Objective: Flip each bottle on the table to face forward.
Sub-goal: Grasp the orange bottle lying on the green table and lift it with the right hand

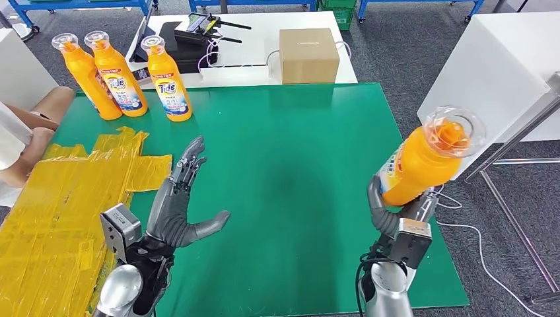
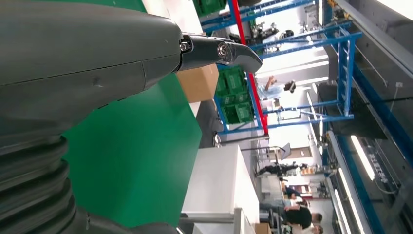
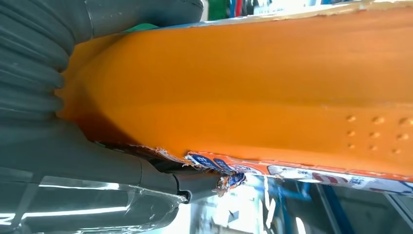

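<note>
Left hand [image 1: 181, 198] is spread flat with nothing in it, hovering over the green mat [image 1: 290, 172] near its front left part, just beside the yellow plastic [image 1: 72, 198] that lies along the mat's left edge. Three bottles [image 1: 120, 76] stand in a row at the back left corner of the mat, and two of them show a label that reads "Tide" with smaller writing I cannot read. Behind the mat's back edge sits a brown box [image 1: 308, 55] on a white table [image 1: 264, 30]; the faint print on it is too small to read. Right hand [image 1: 396, 211] is wrapped around the bottom of a fourth bottle [image 1: 422, 162], holding it in the air, tipped, over the mat's right edge. Its label is a broad one, seen edge-on from the wrist, blue and red, torn at one end, and I cannot read it. I think the step now is to turn this bottle so the label faces the front, then stand it on the mat. To do it well, keep a firm hold low down, turn slowly, bring it in from the edge, and set the bottom flat before letting go.
</note>
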